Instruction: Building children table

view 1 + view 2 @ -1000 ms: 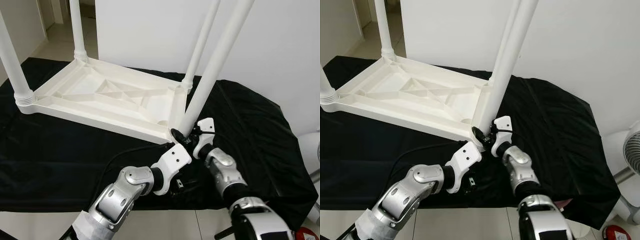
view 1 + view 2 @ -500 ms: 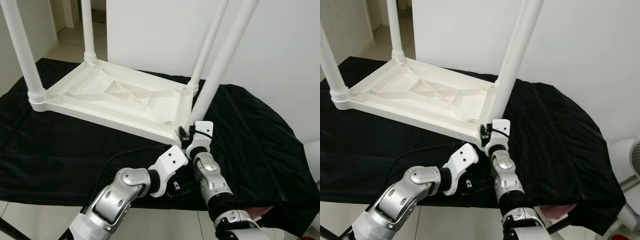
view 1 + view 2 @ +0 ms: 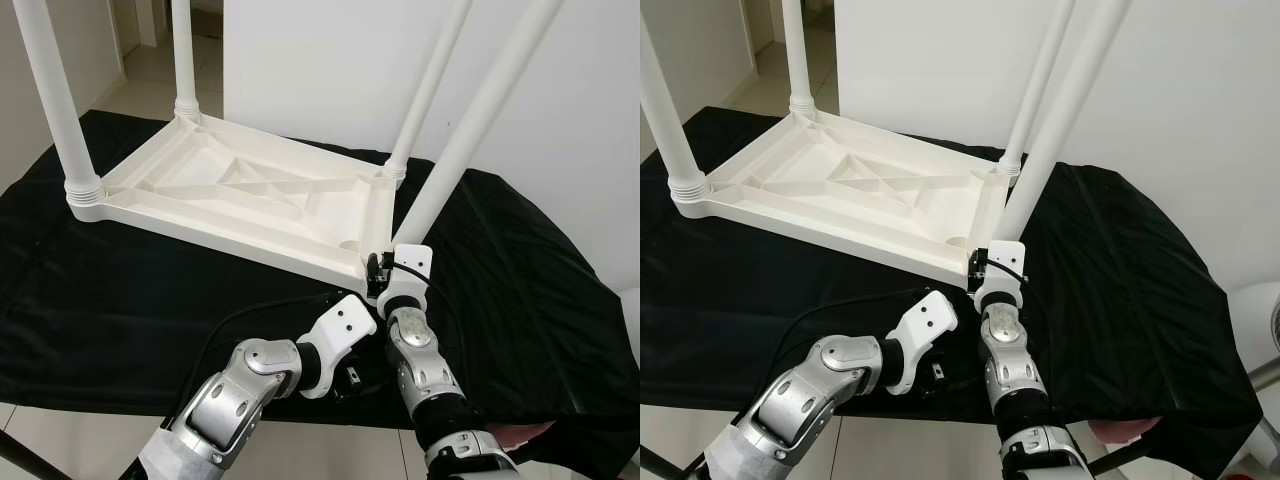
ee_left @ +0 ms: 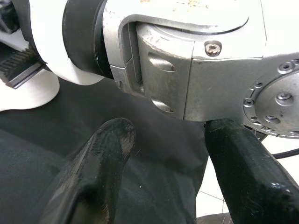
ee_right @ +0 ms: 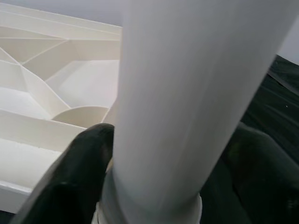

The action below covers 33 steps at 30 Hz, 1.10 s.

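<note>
Black cloth [image 3: 120,300]: right claw [image 5: 154,186] grips leg [image 3: 470,130] (tilted).

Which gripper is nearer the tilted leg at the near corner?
Right. The right gripper is closed around the tilted leg at its base. The left gripper sits open over the black cloth, beside the right arm.

Black cloth [image 3: 120,300] covers support surface, hangs over its edges. White table top [image 3: 240,195] lies upside down directly on cloth. Black cable [image 3: 250,310] runs along left arm to its gripper, above cloth.
</note>
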Tool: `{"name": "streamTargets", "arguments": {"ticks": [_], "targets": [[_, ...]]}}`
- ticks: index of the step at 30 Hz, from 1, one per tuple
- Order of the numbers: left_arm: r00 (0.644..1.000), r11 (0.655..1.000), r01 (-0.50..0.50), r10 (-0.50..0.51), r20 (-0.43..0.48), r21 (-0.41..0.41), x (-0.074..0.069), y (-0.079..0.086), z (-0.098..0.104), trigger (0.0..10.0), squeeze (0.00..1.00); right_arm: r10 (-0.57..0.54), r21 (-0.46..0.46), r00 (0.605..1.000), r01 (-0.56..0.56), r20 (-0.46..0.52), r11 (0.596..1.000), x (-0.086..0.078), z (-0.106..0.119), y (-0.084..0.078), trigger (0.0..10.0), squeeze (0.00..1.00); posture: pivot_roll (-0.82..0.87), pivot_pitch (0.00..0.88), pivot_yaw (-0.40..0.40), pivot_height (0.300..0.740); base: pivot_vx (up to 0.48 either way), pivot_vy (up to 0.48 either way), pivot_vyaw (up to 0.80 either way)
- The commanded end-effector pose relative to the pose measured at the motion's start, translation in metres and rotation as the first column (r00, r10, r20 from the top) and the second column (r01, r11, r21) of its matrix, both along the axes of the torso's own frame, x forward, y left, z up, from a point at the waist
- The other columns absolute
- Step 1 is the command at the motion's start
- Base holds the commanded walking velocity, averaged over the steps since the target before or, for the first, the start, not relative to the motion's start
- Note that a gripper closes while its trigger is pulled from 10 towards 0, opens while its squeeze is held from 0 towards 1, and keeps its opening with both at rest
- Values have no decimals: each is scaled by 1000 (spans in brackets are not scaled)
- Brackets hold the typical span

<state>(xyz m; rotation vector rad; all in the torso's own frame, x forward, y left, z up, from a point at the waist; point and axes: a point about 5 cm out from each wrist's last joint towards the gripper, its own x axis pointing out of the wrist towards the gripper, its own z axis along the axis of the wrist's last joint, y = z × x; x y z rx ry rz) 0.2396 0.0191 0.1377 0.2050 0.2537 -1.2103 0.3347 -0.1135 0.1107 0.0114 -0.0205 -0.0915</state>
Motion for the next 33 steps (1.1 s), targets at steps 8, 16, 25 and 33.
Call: {"name": "streamTargets", "arguments": {"ticks": [8, 16, 25, 33], "targets": [[1000, 999, -18, 18, 8, -34, 0, -8, 4, 10000, 0, 45, -57, 999, -43, 17, 997, -30, -10, -16, 10000, 1000, 34, 0, -177, 740, 0, 0, 0], [1000, 999, -14, 14, 5, -34, -1, -9, 4, 10000, 0, 151, -96, 988, -146, 40, 985, -51, -11, -19, 10000, 0, 25, 0, -173, 740, 0, 0, 0], [1000, 999, -8, 8, 6, -32, 0, -8, 4, 10000, 0, 370, -106, 927, -362, 61, 926, -70, -8, -9, 10000, 0, 18, 0, -168, 740, 0, 0, 0], [999, 1000, -18, 18, 32, -17, 2, -6, 5, 10000, 0, 548, -60, 834, -545, 65, 836, -64, -1, 9, 10000, 0, 30, 0, -171, 740, 0, 0, 0]]}}
